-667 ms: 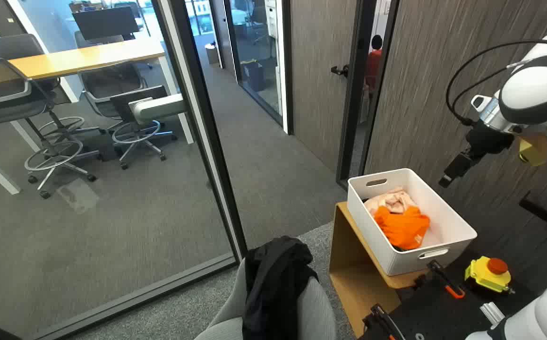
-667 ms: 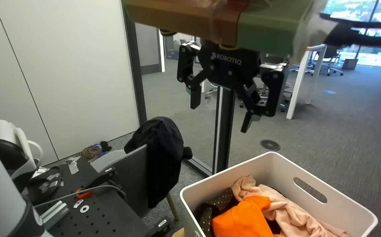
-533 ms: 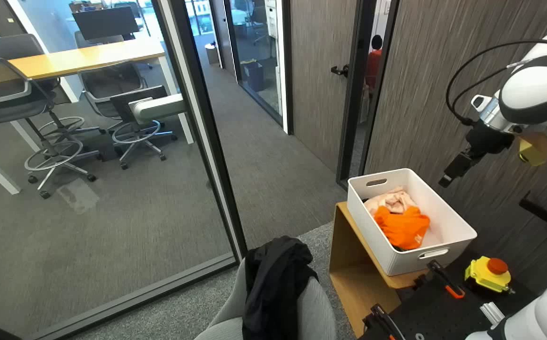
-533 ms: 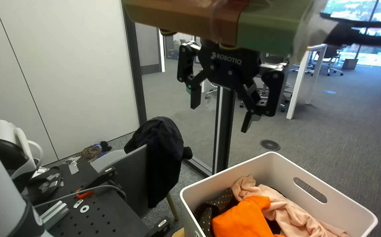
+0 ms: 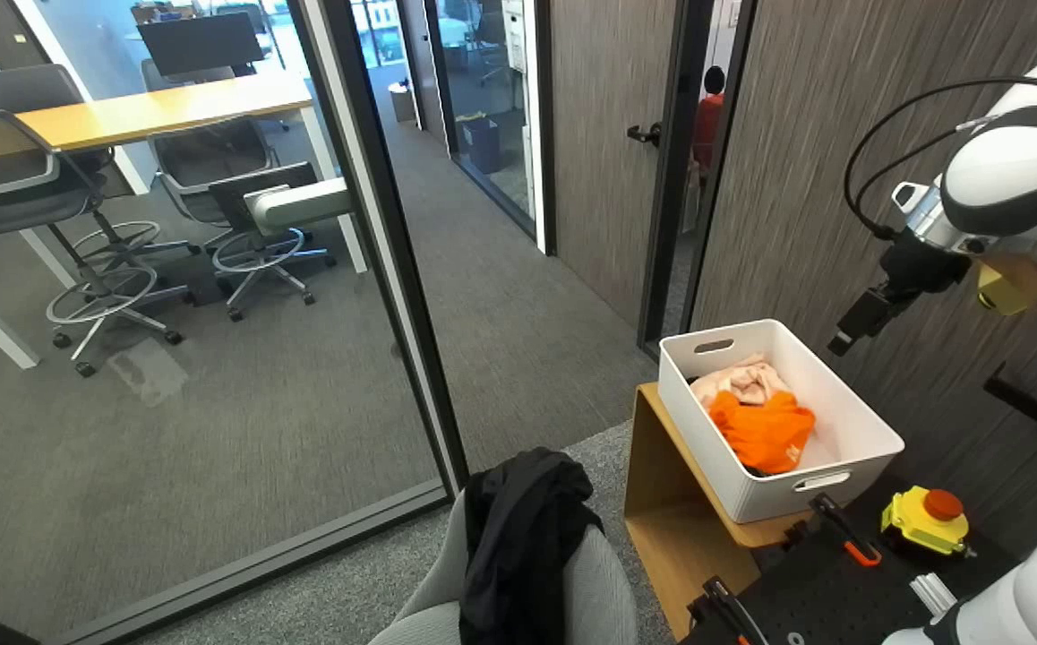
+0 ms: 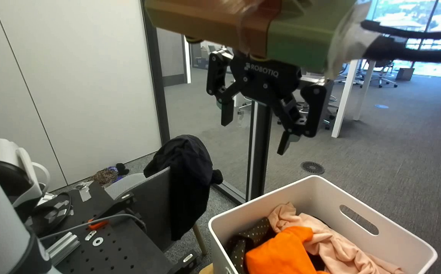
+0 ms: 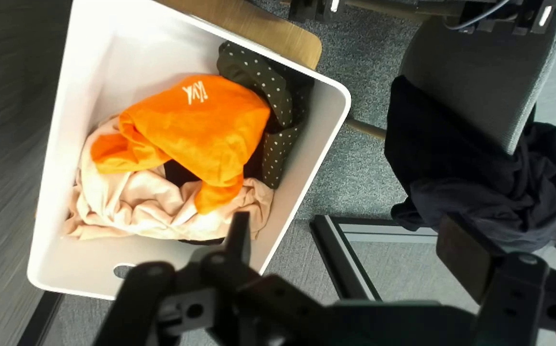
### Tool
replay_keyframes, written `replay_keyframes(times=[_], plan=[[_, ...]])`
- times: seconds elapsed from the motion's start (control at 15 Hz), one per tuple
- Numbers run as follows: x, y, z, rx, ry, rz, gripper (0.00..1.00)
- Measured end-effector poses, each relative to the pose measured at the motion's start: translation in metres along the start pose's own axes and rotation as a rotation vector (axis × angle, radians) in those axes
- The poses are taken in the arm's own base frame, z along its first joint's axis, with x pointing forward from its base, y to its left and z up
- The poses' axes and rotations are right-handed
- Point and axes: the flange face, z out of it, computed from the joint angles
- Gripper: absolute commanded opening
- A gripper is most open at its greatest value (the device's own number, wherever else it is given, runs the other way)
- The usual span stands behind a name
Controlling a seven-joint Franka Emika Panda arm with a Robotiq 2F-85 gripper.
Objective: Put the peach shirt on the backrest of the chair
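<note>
The peach shirt (image 5: pixel 747 381) lies crumpled in the white bin, partly covered by an orange shirt. It also shows in an exterior view (image 6: pixel 333 239) and in the wrist view (image 7: pixel 134 211). The grey chair (image 5: pixel 597 582) stands beside the bin; its backrest shows in an exterior view (image 6: pixel 150 205) and in the wrist view (image 7: pixel 470 72). A black garment (image 6: pixel 186 179) hangs over the backrest. My gripper (image 6: pixel 254 139) is open and empty, above the bin's level and apart from all clothes. Its spread fingers also show in the wrist view (image 7: pixel 350 240).
The white bin (image 5: pixel 850 403) stands on a wooden stand (image 5: pixel 653 502) and holds the orange shirt (image 5: pixel 765 430) and a dark polka-dot cloth (image 6: pixel 251 236). A glass partition post (image 6: pixel 259 152) rises behind the chair. A black perforated table (image 6: pixel 129 247) stands at the robot base.
The arm and open gripper have shifted very slightly left in both exterior views, with the wrist housing tilting a little. The clothes, bin and chair have not moved.
</note>
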Motion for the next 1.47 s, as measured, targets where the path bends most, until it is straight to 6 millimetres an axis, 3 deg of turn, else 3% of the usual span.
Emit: replay_keyframes(times=[0.33, 0.67, 1.0, 1.27, 1.47], plan=[[0.026, 0.005, 0.014, -0.003, 0.054, 0.217, 1.0], [0.062, 0.041, 0.049, -0.036, 0.104, 0.483, 1.0], [0.1, 0.083, 0.104, -0.006, 0.08, 0.763, 1.0], [0.128, 0.117, 0.159, 0.028, 0.056, 0.98, 1.0], [0.138, 0.149, 0.205, 0.011, 0.018, 1.14, 1.0]])
